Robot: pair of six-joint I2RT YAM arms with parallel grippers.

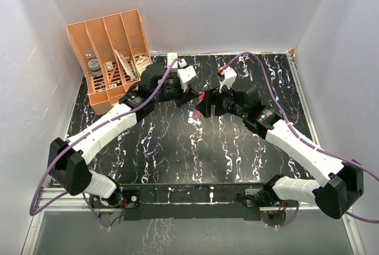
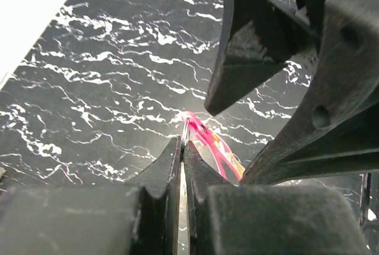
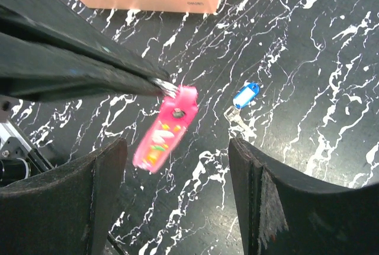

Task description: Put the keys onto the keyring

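two claws met over the middle of the table, toward its far edge

the black marbled table (image 1: 148, 160) carried an orange file rack (image 1: 109, 54) at its far left corner. the left claw (image 2: 182, 148) had its fingers pressed together, pinching the metal top end of the pink keyring (image 3: 166, 126), which hung tilted above the tabletop. the right claw (image 3: 177, 144) was spread wide, one finger on each side of the keyring and neither touching it. the blue key (image 3: 245, 96) lay flat on the table just beside the claws, near the middle, and the silvery key (image 3: 235, 115) lay against it, too small to make out further.
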